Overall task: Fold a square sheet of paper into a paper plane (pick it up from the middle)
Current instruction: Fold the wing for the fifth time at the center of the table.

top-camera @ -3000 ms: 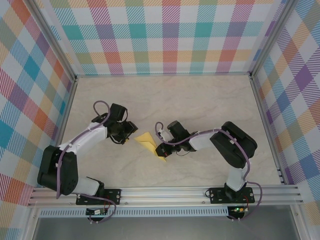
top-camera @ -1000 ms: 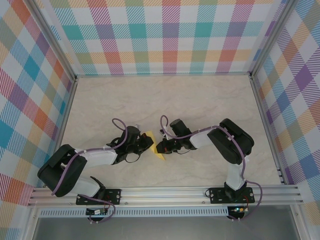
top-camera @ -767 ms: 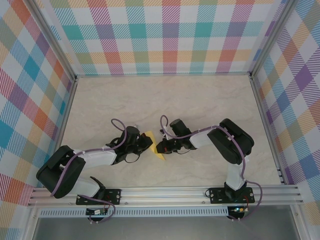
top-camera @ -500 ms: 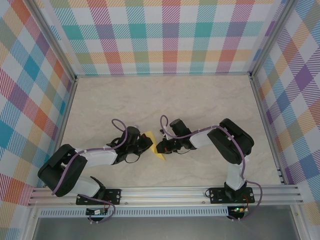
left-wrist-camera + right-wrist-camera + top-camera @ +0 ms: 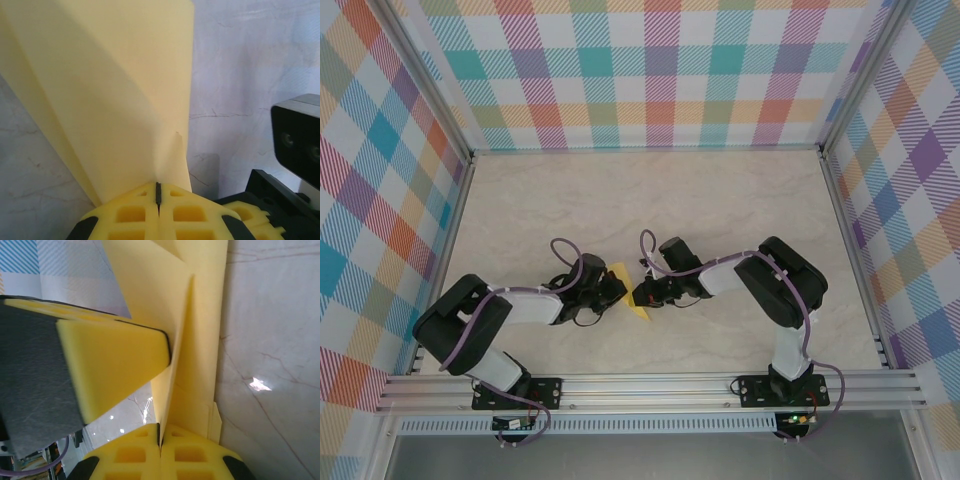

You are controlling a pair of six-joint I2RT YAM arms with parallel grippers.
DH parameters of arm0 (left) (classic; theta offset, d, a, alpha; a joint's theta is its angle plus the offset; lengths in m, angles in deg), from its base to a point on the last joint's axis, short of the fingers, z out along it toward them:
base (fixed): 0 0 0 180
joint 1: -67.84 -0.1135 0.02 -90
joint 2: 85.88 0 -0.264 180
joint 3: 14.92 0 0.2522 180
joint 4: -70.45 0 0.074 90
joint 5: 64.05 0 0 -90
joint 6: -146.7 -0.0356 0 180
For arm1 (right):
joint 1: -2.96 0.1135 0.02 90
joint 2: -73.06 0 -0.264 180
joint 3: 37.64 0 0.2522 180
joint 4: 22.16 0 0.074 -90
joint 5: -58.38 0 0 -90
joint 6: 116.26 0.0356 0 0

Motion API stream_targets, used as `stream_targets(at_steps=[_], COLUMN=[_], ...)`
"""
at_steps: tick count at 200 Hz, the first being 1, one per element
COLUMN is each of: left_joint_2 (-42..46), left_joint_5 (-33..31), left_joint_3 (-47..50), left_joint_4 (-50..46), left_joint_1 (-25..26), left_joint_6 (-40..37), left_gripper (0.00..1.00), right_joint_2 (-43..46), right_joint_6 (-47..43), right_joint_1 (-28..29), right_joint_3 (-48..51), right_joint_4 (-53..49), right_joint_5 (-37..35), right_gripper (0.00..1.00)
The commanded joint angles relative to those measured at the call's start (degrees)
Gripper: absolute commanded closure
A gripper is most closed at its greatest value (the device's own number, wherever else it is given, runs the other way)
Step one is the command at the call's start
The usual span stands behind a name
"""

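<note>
Top view: the yellow paper (image 5: pixel 639 311) sits mid-table (image 5: pixel 720 200), between the left gripper (image 5: pixel 616 290) and the right gripper (image 5: pixel 640 295). Left wrist: jaws clamped on its near edge. Right wrist: jaws clenched on a fold.

Robot lab cell: plaid walls (image 5: pixel 660 70), aluminium rails (image 5: pixel 650 385).

Bright even light, soft shadows, close-ups blurred

Plaid walls (image 5: pixel 660 70) enclose a pale, seemingly marbled tabletop (image 5: pixel 720 200) behind a metal rail (image 5: pixel 650 385).
</note>
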Motion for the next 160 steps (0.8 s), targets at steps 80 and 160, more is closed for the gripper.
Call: stream_targets(at_steps=[80,160], left_joint_2=[-1.47,-1.69], left_joint_5=[-1.53,-0.99], left_joint_3=[-0.57,-0.57], left_joint_4=[-7.05,-6.52], left_joint_1=[0.40,0.34], left_joint_6=[-1.36,-1.36], left_gripper=[1.00,1.00], right_joint_2=[3.64,7.67], right_joint_6=[-5.92,-9.52], right_joint_1=[0.56,0.65], right_joint_3=[-2.28,-2.67], right_joint_4=[-17.65,-23.56], right_joint_5=[-0.36,0.32], right_gripper=[0.91,0.79])
